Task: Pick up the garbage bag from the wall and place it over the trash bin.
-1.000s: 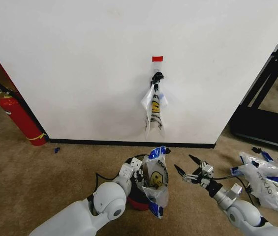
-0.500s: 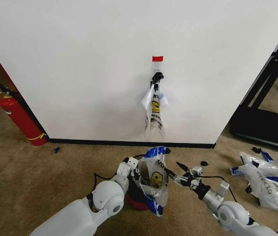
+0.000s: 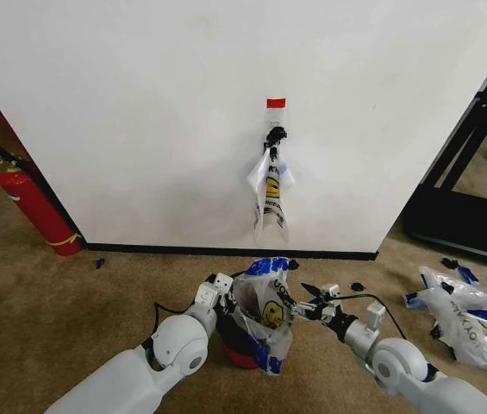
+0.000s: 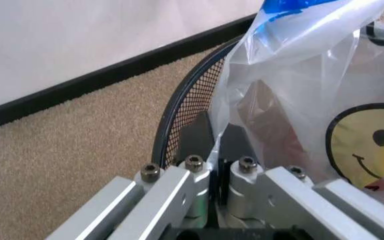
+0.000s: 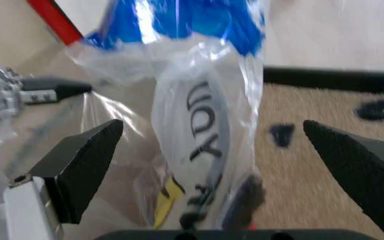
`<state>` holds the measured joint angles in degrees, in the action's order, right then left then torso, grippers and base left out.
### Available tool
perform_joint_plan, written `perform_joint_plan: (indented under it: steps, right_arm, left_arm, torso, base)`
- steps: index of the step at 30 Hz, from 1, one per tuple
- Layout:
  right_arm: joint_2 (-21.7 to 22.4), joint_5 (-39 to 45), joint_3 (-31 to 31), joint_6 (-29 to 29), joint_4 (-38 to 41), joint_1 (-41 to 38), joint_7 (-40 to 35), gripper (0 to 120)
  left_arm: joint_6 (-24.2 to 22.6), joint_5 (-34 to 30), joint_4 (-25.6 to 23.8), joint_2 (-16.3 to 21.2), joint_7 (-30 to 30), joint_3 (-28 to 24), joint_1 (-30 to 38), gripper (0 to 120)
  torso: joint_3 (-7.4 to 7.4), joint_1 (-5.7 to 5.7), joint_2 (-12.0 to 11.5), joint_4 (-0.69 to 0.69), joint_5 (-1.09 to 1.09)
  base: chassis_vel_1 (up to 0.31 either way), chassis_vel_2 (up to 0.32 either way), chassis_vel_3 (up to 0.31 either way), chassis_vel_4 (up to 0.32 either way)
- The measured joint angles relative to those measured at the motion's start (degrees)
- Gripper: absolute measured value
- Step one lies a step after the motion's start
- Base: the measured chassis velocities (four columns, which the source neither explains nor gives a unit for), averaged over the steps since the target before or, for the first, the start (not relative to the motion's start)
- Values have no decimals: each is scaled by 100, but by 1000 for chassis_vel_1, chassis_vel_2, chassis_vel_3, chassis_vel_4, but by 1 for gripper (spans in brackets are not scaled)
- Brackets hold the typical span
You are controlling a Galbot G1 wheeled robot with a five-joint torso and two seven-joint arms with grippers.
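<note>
**Bag half over the bin, both end effectors at its rim**

Low in the centre of the head view, the garbage bag (image 3: 265, 315) sits in and over the trash bin (image 3: 236, 352), whose red base shows at the bag's lower left on the brown carpet (image 3: 71, 302). The bag's blue-taped rim stands up above the bin, and the yellow smiley face looks out from its front.

The left end effector (image 3: 223, 290) is at the bag's left edge. In the left wrist view its two fingers (image 4: 199, 172) are pressed together on a fold of the bag (image 4: 299, 100), just inside the bin's black mesh rim (image 4: 178, 107), so it is grasping the bag.

The right end effector (image 3: 305, 301) is at the bag's right side. In the right wrist view its dark fingertips (image 5: 85, 160) are spread wide, with the bag's printed side (image 5: 202, 130) standing between them and touching neither; it is released.

In the upper centre of the head view, a second bag (image 3: 270, 194) of the same print hangs from a black hook (image 3: 274, 134) on the wall (image 3: 140, 103), under a red tape patch (image 3: 276, 103). A red fire extinguisher (image 3: 34, 207) stands at the left edge by the baseboard. A heap of white bags with blue bands (image 3: 467, 315) lies at the lower right.
</note>
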<state>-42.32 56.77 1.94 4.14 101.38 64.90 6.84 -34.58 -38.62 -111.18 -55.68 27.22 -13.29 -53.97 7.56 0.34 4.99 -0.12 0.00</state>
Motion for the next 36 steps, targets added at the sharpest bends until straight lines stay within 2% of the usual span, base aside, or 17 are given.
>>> perform_joint_plan:
  steps: [1,5,6,11,17,36]
  right_arm:
    - [0,0,0,0,0,0,0,100]
    - [185,286,0,952,508,-131,-686,100]
    - [185,286,0,952,508,-131,-686,100]
    - [252,429,18,1658,830,-286,-1200,100]
    - [145,602,181,2465,961,-502,-2217,100]
    - [-329,863,768,2891,375,-1209,-2663,100]
  left_arm:
    - [0,0,0,0,0,0,0,0]
    - [31,40,34,-36,-52,-82,30,0]
    - [31,40,34,-36,-52,-82,30,0]
    - [45,49,62,-120,-76,-277,127,0]
    - [58,85,75,-175,-125,-485,222,0]
    - [112,181,149,-138,-135,-329,191,0]
  torso:
    - [0,0,0,0,0]
    - [0,0,0,-1,-1]
    - [0,0,0,-1,-1]
    - [0,0,0,-1,0]
    - [0,0,0,-2,0]
    - [0,0,0,0,-1]
  base:
    - [0,0,0,0]
    - [0,0,0,0]
    - [0,0,0,0]
    - [0,0,0,0]
    - [0,0,0,0]
    - [0,0,0,0]
